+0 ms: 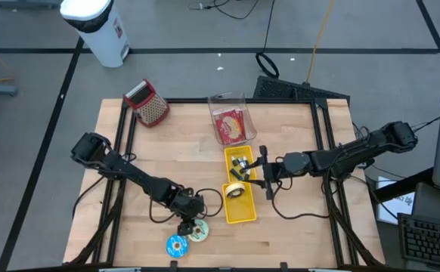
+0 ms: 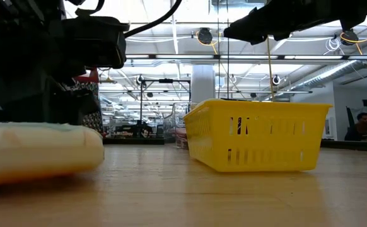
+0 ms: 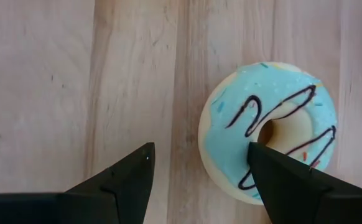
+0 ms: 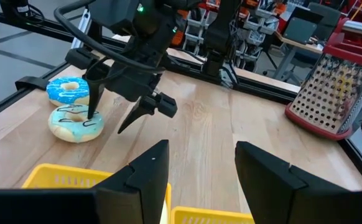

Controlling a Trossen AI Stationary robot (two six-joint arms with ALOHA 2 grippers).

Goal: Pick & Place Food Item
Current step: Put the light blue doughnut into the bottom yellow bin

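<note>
A doughnut with pale blue icing and dark drizzle (image 3: 268, 127) lies flat on the wooden table near its front edge (image 1: 198, 231). A brighter blue doughnut (image 1: 176, 245) lies beside it. My left gripper (image 3: 199, 165) points steeply down over the drizzled doughnut, open; one finger (image 3: 287, 183) stands over the doughnut's edge, the other (image 3: 128, 183) over bare wood. My right gripper (image 1: 265, 174) hovers open and empty, nearly level, above the yellow baskets (image 1: 248, 213). My left gripper has one finger (image 4: 92, 109) over the drizzled doughnut's iced rim (image 4: 81, 124), coming from above. I cannot tell whether it touches the icing. The doughnut lies flat on the table.
The near yellow basket (image 2: 259, 135) holds a ring-shaped item (image 1: 236, 190), the far one dark pieces (image 1: 241, 162). A clear tub with a red packet (image 1: 230, 122) and a red grater (image 1: 149, 103) stand at the far side. Bare wood lies left of the doughnuts.
</note>
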